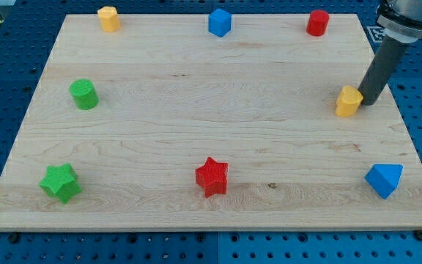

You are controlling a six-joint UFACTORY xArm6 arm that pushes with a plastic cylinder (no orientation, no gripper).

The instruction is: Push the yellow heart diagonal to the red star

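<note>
Camera view: wooden board (pixel 196 110) on blue pegboard. Rod, no pincer; my tip (pixel 367 102) touching yellow heart (pixel 349 100) at mid-right edge, from the view's right. Red star (pixel 212 177) bottom centre, well apart. Blue triangular block (pixel 384 180) bottom right.

My tip (pixel 367 101) — rod upright, low at the view's right

Pale wood-grain board (pixel 196 110) on blue pegboard (pixel 6 81); my dark rod tip (pixel 366 102) touches a yellow heart (pixel 349 100); the star (pixel 212 177) (red) is matched by a green one (pixel 61 182).
</note>
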